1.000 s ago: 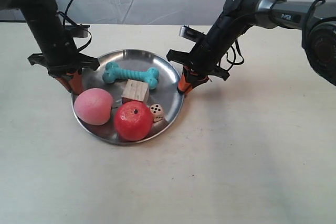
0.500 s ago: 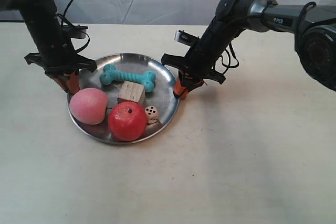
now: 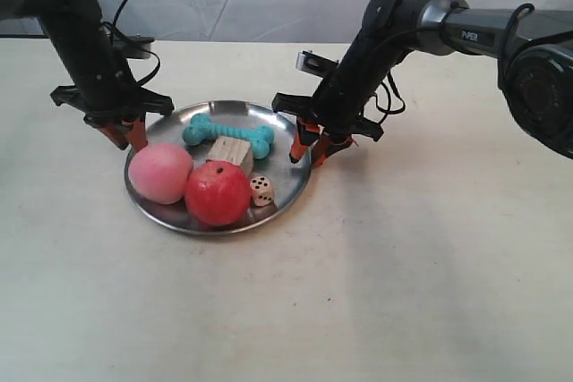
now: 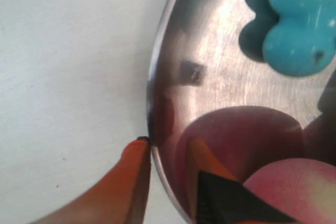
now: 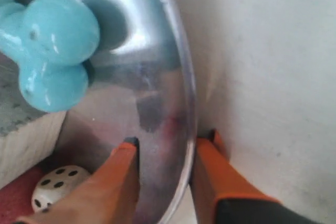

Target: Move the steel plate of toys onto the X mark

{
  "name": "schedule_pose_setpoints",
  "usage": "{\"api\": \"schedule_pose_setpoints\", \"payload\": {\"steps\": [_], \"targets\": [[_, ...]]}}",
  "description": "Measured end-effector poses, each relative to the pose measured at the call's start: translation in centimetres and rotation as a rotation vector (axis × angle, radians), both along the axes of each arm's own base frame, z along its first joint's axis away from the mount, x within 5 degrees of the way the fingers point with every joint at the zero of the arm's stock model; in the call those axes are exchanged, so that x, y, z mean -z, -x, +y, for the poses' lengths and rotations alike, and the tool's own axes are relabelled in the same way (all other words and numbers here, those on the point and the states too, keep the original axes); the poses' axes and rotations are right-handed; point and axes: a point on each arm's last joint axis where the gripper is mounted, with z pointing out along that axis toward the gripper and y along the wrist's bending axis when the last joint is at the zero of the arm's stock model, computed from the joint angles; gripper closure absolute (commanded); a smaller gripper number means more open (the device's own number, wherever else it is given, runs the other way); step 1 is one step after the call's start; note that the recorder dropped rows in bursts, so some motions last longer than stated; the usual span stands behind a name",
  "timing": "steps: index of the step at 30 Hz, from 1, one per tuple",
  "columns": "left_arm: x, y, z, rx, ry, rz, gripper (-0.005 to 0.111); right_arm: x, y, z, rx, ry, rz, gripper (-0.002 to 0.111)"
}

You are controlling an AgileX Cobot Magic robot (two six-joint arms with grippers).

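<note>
- Plate (image 3: 288, 176): round, shiny metal, on the pale table (image 3: 403, 266) between the two arms, nearer the exterior view's left. Its underside rests on the table.
- Left gripper (image 3: 125, 139): at the plate's rim on the exterior view's left, just beside the pink ball (image 3: 159, 172). In the left wrist view one orange finger (image 4: 134, 182) lies outside the rim and the other inside. The jaws stand narrow, opening around the plate's edge.
- Right gripper (image 3: 306, 157): at the opposite rim, on the exterior view's right. In the right wrist view one orange finger (image 5: 123, 182) sits on the inner wall near the die (image 5: 55, 190), the other against the outer edge. The jaws are opening around the rim.
- Bone (image 3: 228, 133): turquoise, lying across the far half of the plate, one end towards each gripper.
- Cube (image 3: 231, 151): wooden, just in front of the bone, touching the red ball (image 3: 218, 192).
- Pink ball and red ball: side by side at the near rim, touching.
- Die: beside the red ball, on the right gripper's side.
</note>
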Motion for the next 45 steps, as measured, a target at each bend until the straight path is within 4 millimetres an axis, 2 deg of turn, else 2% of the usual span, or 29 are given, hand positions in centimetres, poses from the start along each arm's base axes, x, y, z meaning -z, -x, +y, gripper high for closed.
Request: {"api": "schedule_pose_setpoints", "payload": {"steps": [4,11,14,19,21,23,24,25,28,31,33,34,35,36,37,38,39,40,42,45], "targets": [[0.0,0.0,0.2,-0.02,-0.033,0.0,0.065,0.0,0.0,0.1,0.001,0.004,-0.001,0.074],[0.1,0.0,1.1,-0.007,-0.134,-0.005,0.065,-0.2,0.0,0.0,-0.006,0.03,-0.009,0.074],[0.1,-0.1,1.2,-0.002,-0.145,-0.008,0.065,-1.1,-0.1,-0.6,-0.009,0.056,-0.038,0.074],[0.1,-0.1,1.2,-0.003,-0.147,-0.016,0.067,-3.6,-0.6,-2.6,0.015,0.084,-0.099,0.075],[0.0,-0.1,1.2,-0.003,-0.146,-0.019,0.078,-4.5,-0.7,-3.4,0.018,0.105,-0.126,0.084],[-0.3,-0.1,1.2,-0.004,-0.145,-0.028,0.093,-5.5,-0.7,-3.9,0.005,0.129,-0.158,0.102],[-0.9,-0.1,1.2,-0.005,-0.142,-0.042,0.101,-6.2,-0.7,-4.2,-0.001,0.143,-0.182,0.109],[-1.4,-0.1,1.2,-0.006,-0.14,-0.055,0.107,-7.1,-0.7,-4.4,-0.007,0.157,-0.211,0.108],[-4.1,0.2,1.3,-0.011,-0.127,-0.127,0.106,-10.2,-0.3,-4.7,-0.011,0.168,-0.293,0.108],[-7.8,0.8,1.3,-0.023,-0.1,-0.22,0.106,-14.2,0.6,-4.8,-0.013,0.157,-0.387,0.108],[-10.6,1.7,1.2,-0.041,-0.054,-0.306,0.106,-17.2,1.8,-5.0,-0.019,0.15,-0.463,0.108],[-13.1,2.9,1.0,-0.053,0.001,-0.395,0.106,-20.0,3.6,-4.8,-0.026,0.142,-0.539,0.108],[-14.4,3.8,0.9,-0.056,0.038,-0.447,0.106,-21.2,4.6,-4.7,-0.026,0.137,-0.575,0.108],[-16.5,5.5,0.7,-0.052,0.111,-0.545,0.106,-22.6,6.7,-4.4,-0.019,0.13,-0.636,0.108],[-17.5,6.6,0.6,-0.045,0.149,-0.595,0.106,-23.4,8.0,-4.4,-0.014,0.128,-0.671,0.108],[-18.9,9.2,0.6,-0.033,0.219,-0.683,0.106,-24.3,10.7,-4.3,-0.002,0.123,-0.741,0.108],[-19.4,10.5,0.7,-0.026,0.248,-0.733,0.106,-24.4,11.9,-4.3,0.004,0.121,-0.767,0.108],[-20.2,13.0,1.0,-0.019,0.29,-0.828,0.106,-24.3,14.7,-4.5,0.018,0.12,-0.833,0.108],[-20.5,16.8,1.8,-0.019,0.31,-0.973,0.106,-23.4,18.7,-5.2,0.053,0.119,-0.931,0.108],[-18.3,21.2,3.2,-0.047,0.263,-1.086,0.106,-19.4,23.4,-6.8,0.114,0.136,-1.03,0.108]]}}
